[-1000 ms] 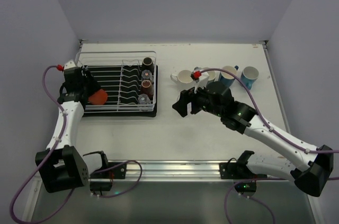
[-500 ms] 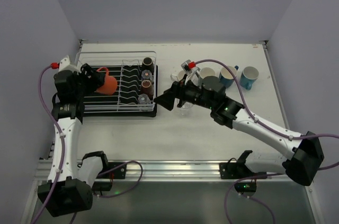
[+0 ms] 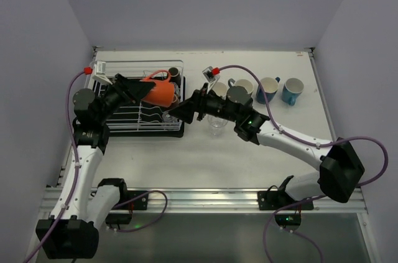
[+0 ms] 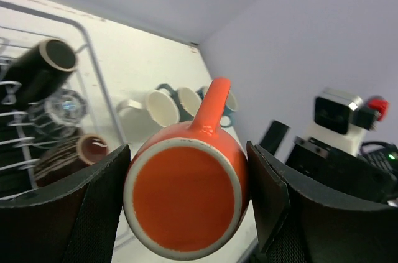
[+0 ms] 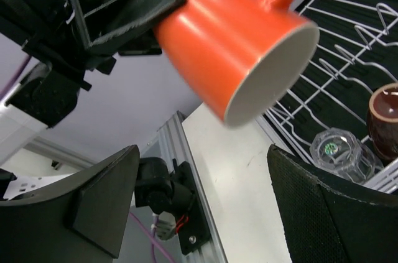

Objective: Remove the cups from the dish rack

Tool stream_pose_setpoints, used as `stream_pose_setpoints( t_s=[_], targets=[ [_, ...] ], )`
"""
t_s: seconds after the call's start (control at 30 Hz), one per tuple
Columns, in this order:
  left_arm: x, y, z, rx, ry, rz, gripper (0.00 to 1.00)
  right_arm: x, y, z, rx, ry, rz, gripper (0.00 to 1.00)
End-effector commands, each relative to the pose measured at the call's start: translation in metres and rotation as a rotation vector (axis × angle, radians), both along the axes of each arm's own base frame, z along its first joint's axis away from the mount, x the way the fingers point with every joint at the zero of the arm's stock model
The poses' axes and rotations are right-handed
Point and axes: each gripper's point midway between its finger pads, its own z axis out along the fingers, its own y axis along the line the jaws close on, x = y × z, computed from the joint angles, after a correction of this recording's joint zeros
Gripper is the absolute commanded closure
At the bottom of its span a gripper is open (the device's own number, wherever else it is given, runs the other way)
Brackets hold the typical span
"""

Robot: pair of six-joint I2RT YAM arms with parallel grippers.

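From above, we see the left gripper (image 3: 138, 89) clamped on an orange mug (image 3: 159, 91). It holds the mug on its side above the dish rack (image 3: 140, 129), with the mouth toward the rack's right edge. The right gripper (image 3: 179, 111) hangs at that right edge, just beside the mug. A dark brown cup (image 3: 174, 74) sits in the rack's far right corner. To the right of the rack, a clear glass tumbler (image 3: 217, 125) stands close by and a light blue mug (image 3: 292, 91) well apart.

In the left wrist view, the mug's orange base fills the centre. Both black fingers (image 4: 93, 213) press its sides, and the handle points up.

In the right wrist view, that gripper's own fingers (image 5: 93, 201) are spread wide with nothing between them. The mug's cream inside faces us above the rack's wires. Another tumbler (image 5: 339, 151) lies in the rack.
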Motion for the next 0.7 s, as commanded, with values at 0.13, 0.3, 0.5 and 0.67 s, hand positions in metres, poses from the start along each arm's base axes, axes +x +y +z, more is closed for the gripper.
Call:
stream_pose_setpoints(
  t_s=[0.13,0.3,0.5,0.67],
  targets=[
    [-0.042,-0.042,0.055,-0.155,-0.169,-0.225,1.00,0.007,0.008,0.060,0.131,-0.132,-0.002,0.15],
    [-0.050,-0.051,0.054,-0.201,-0.182,-0.257,1.00,0.003,0.011,0.075,0.183,-0.156,0.029,0.27],
    [-0.053,-0.055,0.056,-0.268,-0.201,-0.215,0.92,-0.012,0.011,0.087,0.294,-0.145,0.102,0.45],
    [-0.053,-0.065,0.053,-0.254,-0.206,-0.246,0.58,-0.016,0.008,0.090,0.354,-0.115,0.115,0.81]
  ],
)
